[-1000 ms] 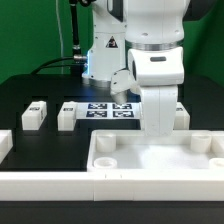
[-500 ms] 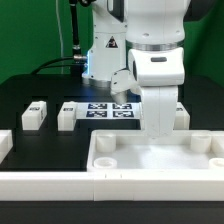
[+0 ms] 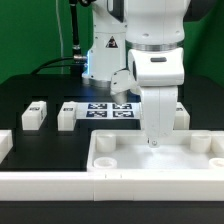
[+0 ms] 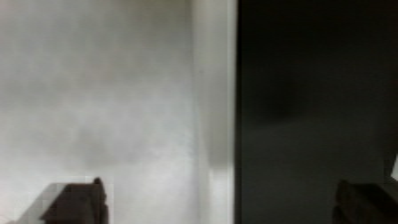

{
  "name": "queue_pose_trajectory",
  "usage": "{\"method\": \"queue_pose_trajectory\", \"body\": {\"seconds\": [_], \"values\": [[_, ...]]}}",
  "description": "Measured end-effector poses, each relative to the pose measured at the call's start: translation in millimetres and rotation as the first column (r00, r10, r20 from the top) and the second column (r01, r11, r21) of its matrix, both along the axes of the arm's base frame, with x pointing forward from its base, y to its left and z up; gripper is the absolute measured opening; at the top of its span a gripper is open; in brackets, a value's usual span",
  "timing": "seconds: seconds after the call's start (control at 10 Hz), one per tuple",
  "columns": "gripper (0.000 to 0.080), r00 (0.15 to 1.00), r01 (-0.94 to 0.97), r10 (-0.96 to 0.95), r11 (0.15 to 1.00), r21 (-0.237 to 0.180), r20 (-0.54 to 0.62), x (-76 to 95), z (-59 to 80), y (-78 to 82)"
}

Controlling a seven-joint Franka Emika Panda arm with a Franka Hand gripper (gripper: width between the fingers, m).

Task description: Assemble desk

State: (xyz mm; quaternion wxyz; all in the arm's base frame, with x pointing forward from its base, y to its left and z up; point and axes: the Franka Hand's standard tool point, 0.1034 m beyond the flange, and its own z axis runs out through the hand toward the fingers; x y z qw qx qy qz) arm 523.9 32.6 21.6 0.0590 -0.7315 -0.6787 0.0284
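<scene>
The desk top (image 3: 150, 162), a white tray with a raised rim and corner sockets, lies near the front of the black table. My gripper (image 3: 155, 138) points straight down at the tray's far rim, its tips at rim height. In the wrist view the gripper (image 4: 222, 205) is open. Its dark fingertips (image 4: 75, 203) stand far apart with the tray's far rim between them, one over the white desk top (image 4: 107, 100) and the other over the black table (image 4: 311, 100). Two white block legs (image 3: 34, 114) (image 3: 67, 115) lie at the exterior view's left. Another leg (image 3: 182, 115) shows behind my gripper.
The marker board (image 3: 108, 110) lies flat behind the tray, near the robot's base. A long white rail-like border (image 3: 60, 182) runs along the table's front edge, and a white piece (image 3: 4, 143) sits at the far left edge.
The jaws have spread from shut to open over the tray's far rim. The arm has barely moved and the tray lies where it was.
</scene>
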Motion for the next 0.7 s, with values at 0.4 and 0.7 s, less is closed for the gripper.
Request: {"method": "queue_pose_trajectory", "body": {"seconds": [0.4, 0.7], "values": [[0.0649, 1.0, 0.0, 0.0, 1.0, 0.0, 0.0, -0.1, -0.1, -0.1], [0.0649, 0.988, 0.154, -0.154, 0.988, -0.03, 0.01, -10.2, 16.4, 5.0]]}}
